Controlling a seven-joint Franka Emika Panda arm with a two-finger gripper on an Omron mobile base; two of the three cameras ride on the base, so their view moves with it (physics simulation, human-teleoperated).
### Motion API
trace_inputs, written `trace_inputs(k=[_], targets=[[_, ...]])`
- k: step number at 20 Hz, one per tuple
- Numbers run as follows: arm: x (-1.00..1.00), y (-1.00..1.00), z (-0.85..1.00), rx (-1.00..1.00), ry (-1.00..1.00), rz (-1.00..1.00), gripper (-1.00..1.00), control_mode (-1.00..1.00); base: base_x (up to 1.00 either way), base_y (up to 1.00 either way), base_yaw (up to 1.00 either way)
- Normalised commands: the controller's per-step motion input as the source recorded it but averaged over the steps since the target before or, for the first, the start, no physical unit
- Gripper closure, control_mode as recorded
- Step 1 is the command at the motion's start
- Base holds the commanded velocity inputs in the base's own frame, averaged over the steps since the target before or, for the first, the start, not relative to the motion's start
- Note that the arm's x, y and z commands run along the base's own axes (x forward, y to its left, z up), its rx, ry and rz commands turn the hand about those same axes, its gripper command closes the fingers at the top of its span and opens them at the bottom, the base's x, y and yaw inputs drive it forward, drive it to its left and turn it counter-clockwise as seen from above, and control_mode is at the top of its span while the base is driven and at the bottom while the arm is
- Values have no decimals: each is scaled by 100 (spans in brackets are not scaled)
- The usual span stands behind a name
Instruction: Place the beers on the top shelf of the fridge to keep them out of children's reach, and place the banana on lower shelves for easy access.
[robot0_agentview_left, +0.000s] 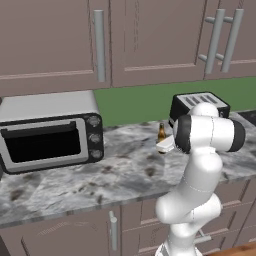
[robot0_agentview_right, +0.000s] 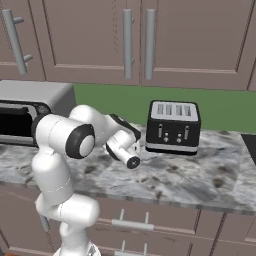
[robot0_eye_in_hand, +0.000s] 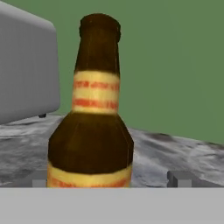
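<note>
We see one amber-brown glass bottle (robot0_eye_in_hand: 90, 127), long-necked with a dark cap and pale orange-striped label bands, standing upright on the mottled grey marble counter (robot0_agentview_left: 120, 175) in front of the green wall. Our gripper (robot0_eye_in_hand: 111, 179) is spread fully wide, its two small grey fingertips (robot0_eye_in_hand: 180, 178) flanking the bottle's base without gripping it. One boxy silver toaster oven (robot0_agentview_left: 50, 131) with three round knobs and one black four-slot toaster (robot0_agentview_right: 173, 126) sit on the counter beneath the brown cabinets (robot0_agentview_right: 135, 40).
</note>
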Motion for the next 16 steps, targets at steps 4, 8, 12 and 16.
trace_inputs(k=[4, 8, 12, 16], targets=[[0, 0, 0, 0, 0, 0, 100, -100, 0, 0, 0], [0, 0, 0, 0, 0, 0, 100, -100, 0, 0, 0], [0, 0, 0, 0, 0, 0, 100, -100, 0, 0, 0], [-52, 3, 8, 0, -21, 10, 100, -100, 0, 0, 0]])
